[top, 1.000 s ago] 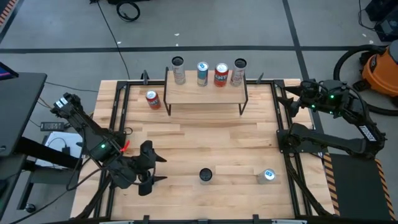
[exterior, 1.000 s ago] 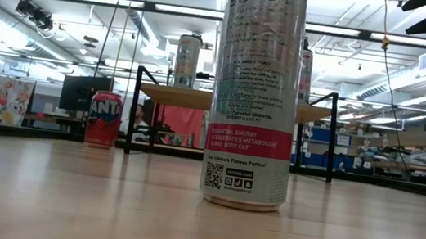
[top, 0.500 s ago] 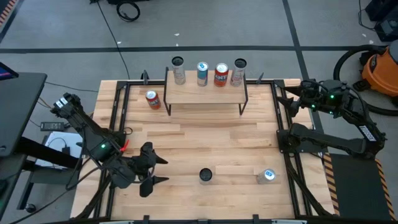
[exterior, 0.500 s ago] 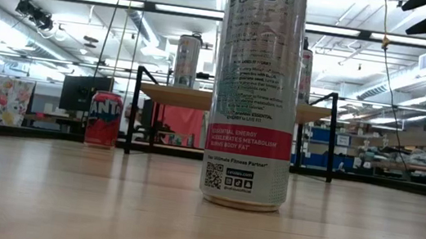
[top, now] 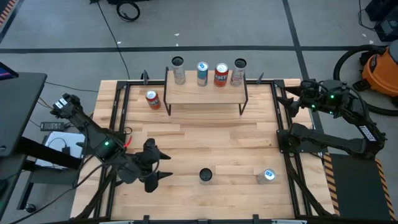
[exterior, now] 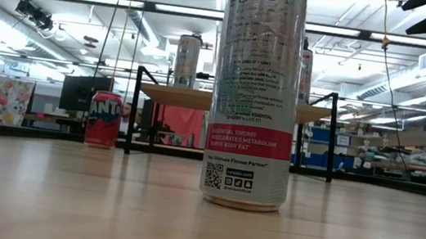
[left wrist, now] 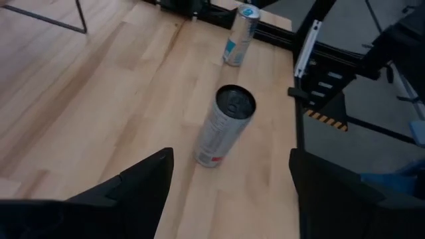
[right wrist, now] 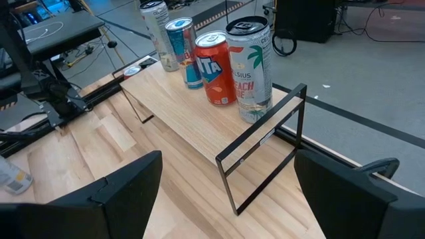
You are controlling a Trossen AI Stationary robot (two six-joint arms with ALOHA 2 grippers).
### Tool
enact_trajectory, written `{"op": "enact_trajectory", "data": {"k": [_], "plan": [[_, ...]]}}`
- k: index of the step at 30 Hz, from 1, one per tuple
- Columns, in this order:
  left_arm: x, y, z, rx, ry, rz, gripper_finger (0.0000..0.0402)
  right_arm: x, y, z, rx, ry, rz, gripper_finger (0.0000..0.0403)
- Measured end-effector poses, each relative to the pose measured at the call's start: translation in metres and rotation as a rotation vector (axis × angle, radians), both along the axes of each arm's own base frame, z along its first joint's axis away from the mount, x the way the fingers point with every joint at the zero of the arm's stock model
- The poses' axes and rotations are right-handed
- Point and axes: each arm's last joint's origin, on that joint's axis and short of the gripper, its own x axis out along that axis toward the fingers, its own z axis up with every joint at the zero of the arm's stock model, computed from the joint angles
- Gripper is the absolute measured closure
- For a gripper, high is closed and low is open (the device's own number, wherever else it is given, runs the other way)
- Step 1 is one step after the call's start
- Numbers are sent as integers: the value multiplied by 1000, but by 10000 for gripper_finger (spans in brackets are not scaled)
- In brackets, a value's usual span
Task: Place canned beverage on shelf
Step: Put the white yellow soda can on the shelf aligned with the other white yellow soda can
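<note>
1. The left claw (top: 157, 168) hovers released over the near-left surface (top: 205, 140), its prongs spread toward the tall silver can (top: 206, 176), not touching it.
2. A red can (top: 153, 99) stands on the surface just left of the shelf (top: 205, 93).
3. Four cans stand in a row on the shelf.
4. A blue-topped can (top: 268, 175) stands near-right.
5. The right claw (right wrist: 226, 192) waits released beside the shelf's right end, grasping nothing.

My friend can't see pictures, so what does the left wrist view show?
A tall silver can stands on the wooden table, just ahead of the left claw, whose fingers are open. Another slim can stands farther off near the table's edge.
</note>
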Motion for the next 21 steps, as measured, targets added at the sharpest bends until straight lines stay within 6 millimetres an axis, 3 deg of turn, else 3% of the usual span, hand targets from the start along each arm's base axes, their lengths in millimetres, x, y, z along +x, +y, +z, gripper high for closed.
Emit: {"op": "enact_trajectory", "data": {"k": [11, 21], "plan": [[1, 1, -5, -17, 54, -8, 91, 0, 0, 0, 1, 0, 1, 50], [4, -9, -26, -77, 201, 9, 113, 0, 0, 0, 10, -6, -3, 50]]}}
